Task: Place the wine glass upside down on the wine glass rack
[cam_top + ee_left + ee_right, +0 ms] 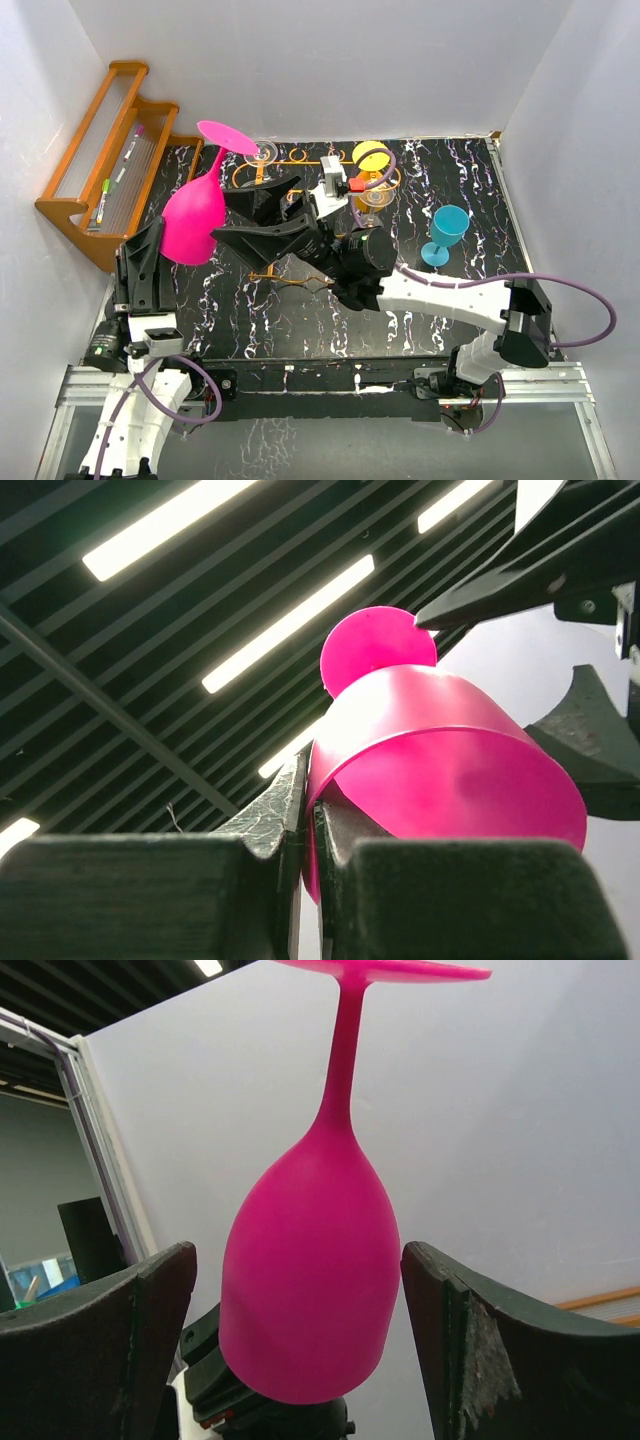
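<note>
Grip status: the left claw [160,246] is clenched on the rim of the pink wine glass [192,222]. In the left wrist view, the bowl wall sits pinched between the two fingers [268,815].

The wine glass is held in the air above the left part of the black marbled worktop [300,320]. It is inverted, with the bowl opening down toward the left claw and the round foot uppermost. In the top view it leans, with the foot toward the rear wall.

The right claw [222,216] is released, its jaws spread wide. It is level with the bowl and approaches from the right. In the right wrist view one finger stands on each side of the bowl, with a visible gap to the glass only on the left.

The wine glass rack [297,156] stands at the rear of the worktop, behind the right claw. The glass does not rest on it. In the top view the foot overlaps the rack's left end, but their relative heights cannot be told.

A yellow glass [371,156] is at the rack's right end. A teal glass [446,234] stands upright on the worktop, to the right of the rack. A brown wooden rack [100,160] occupies the left rear corner.
</note>
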You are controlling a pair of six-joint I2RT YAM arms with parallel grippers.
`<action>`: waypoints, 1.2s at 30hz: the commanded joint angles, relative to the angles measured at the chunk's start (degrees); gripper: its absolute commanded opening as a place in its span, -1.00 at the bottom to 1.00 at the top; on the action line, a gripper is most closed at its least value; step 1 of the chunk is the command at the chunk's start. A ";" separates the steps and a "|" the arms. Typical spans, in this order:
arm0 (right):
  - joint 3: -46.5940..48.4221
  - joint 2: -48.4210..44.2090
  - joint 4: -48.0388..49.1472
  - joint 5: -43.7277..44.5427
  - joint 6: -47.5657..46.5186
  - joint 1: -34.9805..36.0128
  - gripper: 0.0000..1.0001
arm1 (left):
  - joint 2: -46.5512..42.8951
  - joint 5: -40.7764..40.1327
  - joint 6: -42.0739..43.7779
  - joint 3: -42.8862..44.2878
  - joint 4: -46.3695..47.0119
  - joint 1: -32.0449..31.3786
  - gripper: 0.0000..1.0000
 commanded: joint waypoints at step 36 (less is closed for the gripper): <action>4.27 2.58 7.85 5.70 -2.61 0.66 -0.25 | -3.06 4.72 5.55 -4.15 0.04 0.34 -1.00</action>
